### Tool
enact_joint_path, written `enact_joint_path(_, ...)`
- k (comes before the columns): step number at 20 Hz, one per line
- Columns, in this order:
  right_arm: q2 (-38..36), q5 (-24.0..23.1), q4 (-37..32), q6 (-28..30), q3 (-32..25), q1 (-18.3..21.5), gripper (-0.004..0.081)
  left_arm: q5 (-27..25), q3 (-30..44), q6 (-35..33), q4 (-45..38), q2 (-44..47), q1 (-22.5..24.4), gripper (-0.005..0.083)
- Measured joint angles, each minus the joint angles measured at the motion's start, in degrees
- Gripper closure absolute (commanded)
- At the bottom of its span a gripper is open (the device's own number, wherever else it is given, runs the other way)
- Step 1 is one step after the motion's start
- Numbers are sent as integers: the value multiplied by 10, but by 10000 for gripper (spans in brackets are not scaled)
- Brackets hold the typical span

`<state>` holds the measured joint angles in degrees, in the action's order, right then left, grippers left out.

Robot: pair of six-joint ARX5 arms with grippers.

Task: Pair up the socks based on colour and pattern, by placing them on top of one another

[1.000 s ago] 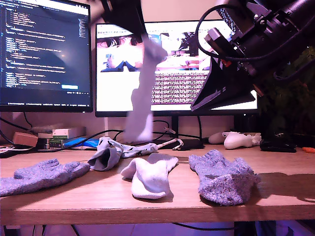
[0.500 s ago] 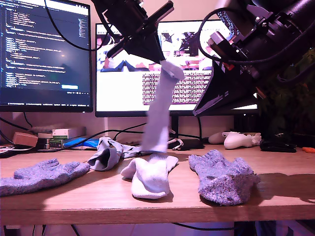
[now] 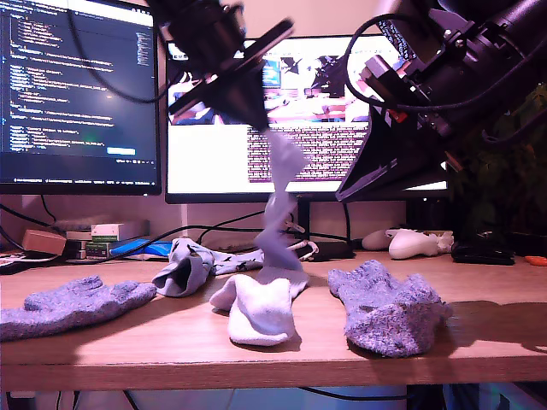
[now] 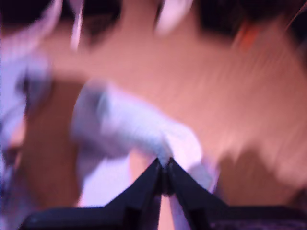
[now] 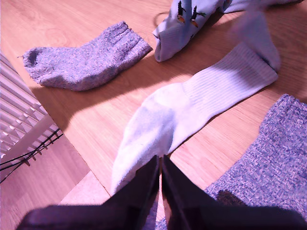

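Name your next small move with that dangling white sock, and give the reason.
Probably lower my first gripper a little more, then open. The hanging white sock has its lower end just meeting the white sock on the desk, so most of it is not yet laid on its match.

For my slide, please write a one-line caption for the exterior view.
An arm lowers a hanging white sock onto the white sock lying on the desk.

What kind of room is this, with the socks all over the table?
Probably a home office or a developer's desk: a monitor showing code, a second monitor beside it, and a white game controller on the wooden desk.
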<state>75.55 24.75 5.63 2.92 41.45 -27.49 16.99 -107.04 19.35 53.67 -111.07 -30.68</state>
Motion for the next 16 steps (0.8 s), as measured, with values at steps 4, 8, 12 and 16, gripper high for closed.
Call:
enact_joint_path(4,0,0,0,0,0,1,781,0,4,-8,132,0,-3,795)
enact_joint_path(8,0,0,-1,2,0,1,781,22,5,-13,166,0,-17,795)
enact_joint_path(12,0,0,-1,2,0,1,781,41,5,6,169,0,-31,795)
enact_joint_path(16,0,0,-1,13,0,2,781,41,5,28,194,0,-37,795)
